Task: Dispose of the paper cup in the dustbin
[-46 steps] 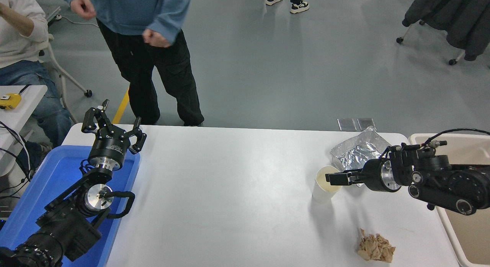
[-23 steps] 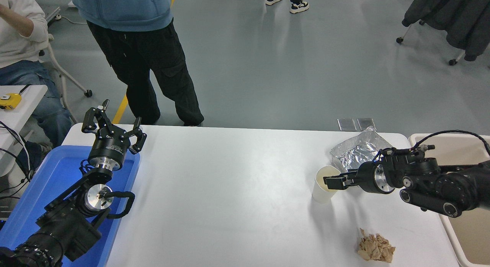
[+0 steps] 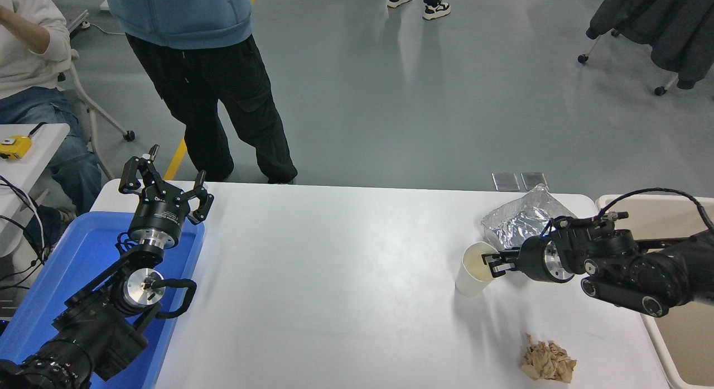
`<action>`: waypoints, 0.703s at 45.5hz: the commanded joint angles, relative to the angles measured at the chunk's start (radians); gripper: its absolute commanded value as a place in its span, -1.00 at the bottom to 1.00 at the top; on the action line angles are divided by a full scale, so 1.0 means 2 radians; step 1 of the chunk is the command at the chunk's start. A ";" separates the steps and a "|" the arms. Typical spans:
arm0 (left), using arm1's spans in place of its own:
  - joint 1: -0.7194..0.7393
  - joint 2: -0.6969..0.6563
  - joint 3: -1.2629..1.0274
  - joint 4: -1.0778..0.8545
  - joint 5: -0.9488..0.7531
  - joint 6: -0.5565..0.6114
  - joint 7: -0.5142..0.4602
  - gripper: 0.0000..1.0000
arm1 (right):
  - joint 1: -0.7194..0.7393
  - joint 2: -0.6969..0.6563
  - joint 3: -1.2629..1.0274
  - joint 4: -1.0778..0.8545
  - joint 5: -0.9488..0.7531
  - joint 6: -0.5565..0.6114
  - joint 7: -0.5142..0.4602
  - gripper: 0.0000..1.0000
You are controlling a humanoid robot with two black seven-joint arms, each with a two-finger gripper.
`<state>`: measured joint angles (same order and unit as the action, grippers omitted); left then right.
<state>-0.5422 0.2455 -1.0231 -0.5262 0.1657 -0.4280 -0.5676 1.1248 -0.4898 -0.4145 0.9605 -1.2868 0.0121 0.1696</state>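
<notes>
The white paper cup point(image 3: 473, 273) stands on the white table point(image 3: 334, 277) at the right and leans slightly. My right gripper point(image 3: 492, 264) comes in from the right and is pinched on the cup's right rim, one finger inside and one outside. The beige dustbin point(image 3: 607, 201) is at the table's right edge, mostly behind my right arm. My left gripper point(image 3: 165, 181) is parked open at the far left above the blue tray point(image 3: 67, 260).
A crinkled silver foil tray point(image 3: 521, 219) lies just behind the cup and gripper. A crumpled brown paper wad point(image 3: 548, 364) lies at the front right. One person stands at the table's far side and another sits at the far left.
My right gripper's fingers have closed onto the cup's rim, and the cup now leans slightly. The standing person has shifted a little. The left arm has not moved.
</notes>
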 commanded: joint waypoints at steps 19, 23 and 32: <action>0.000 0.000 0.000 0.000 0.000 0.000 0.000 1.00 | 0.070 -0.092 0.006 0.086 0.016 0.022 0.037 -1.00; 0.000 0.000 0.000 0.000 0.000 0.000 0.000 1.00 | 0.099 -0.125 0.005 0.116 0.031 0.035 0.037 -1.00; 0.000 0.000 0.000 0.000 0.000 0.000 0.000 1.00 | 0.173 -0.194 0.006 0.171 0.046 0.083 0.033 -1.00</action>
<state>-0.5423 0.2456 -1.0231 -0.5262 0.1656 -0.4280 -0.5674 1.3230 -0.7253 -0.4054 1.1746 -1.2292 0.0922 0.2338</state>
